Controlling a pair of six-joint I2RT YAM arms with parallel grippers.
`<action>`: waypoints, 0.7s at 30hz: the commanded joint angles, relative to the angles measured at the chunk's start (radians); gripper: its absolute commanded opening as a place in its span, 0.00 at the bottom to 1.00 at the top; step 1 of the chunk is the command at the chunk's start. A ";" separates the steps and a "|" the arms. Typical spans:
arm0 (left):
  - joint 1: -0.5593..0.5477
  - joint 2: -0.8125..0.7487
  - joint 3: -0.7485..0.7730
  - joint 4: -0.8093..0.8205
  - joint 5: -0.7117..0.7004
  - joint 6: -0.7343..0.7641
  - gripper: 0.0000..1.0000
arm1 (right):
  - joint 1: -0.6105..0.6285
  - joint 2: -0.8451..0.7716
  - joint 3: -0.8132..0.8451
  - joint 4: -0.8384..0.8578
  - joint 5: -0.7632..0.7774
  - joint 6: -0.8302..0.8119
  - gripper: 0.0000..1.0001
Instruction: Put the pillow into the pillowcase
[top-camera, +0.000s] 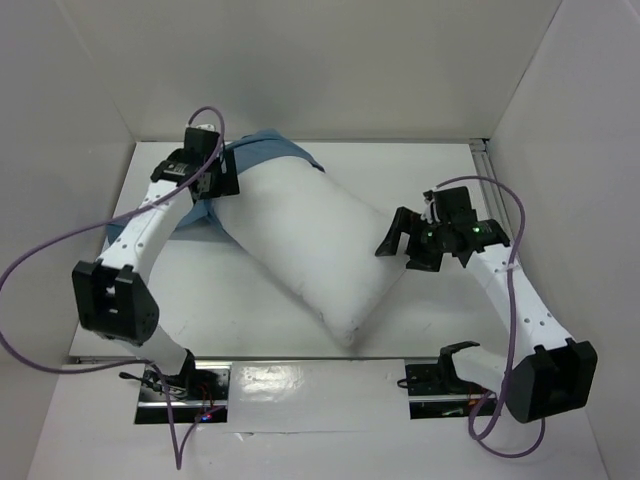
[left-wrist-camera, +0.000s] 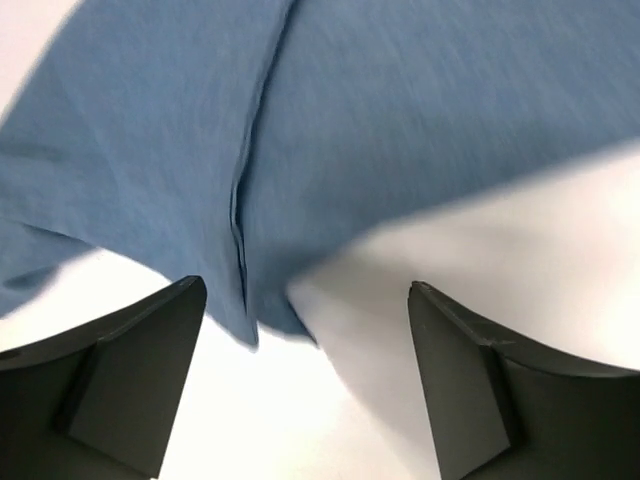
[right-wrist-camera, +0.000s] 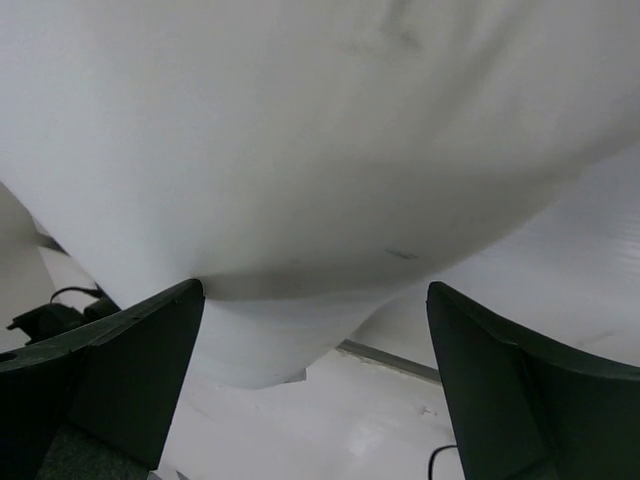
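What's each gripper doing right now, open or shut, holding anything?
Left gripper: open, over the pillowcase edge, holding nothing.
Right gripper: open, facing the pillow, holding nothing.

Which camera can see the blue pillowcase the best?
The left wrist view: the wrinkly medium-blue cloth pillowcase fills much of it, seam showing. The top view shows only a small blue strip at the far end of the plump white pillow. The right wrist view shows none.
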 joint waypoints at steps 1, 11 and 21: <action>0.011 -0.178 -0.087 0.052 0.171 -0.038 0.96 | 0.088 -0.013 -0.051 0.119 -0.070 0.075 1.00; -0.006 -0.102 -0.049 0.067 0.030 0.048 0.71 | 0.246 -0.013 0.012 0.131 0.073 0.114 1.00; -0.028 0.038 0.014 0.067 -0.188 0.093 0.67 | 0.255 -0.023 -0.011 0.121 0.093 0.134 1.00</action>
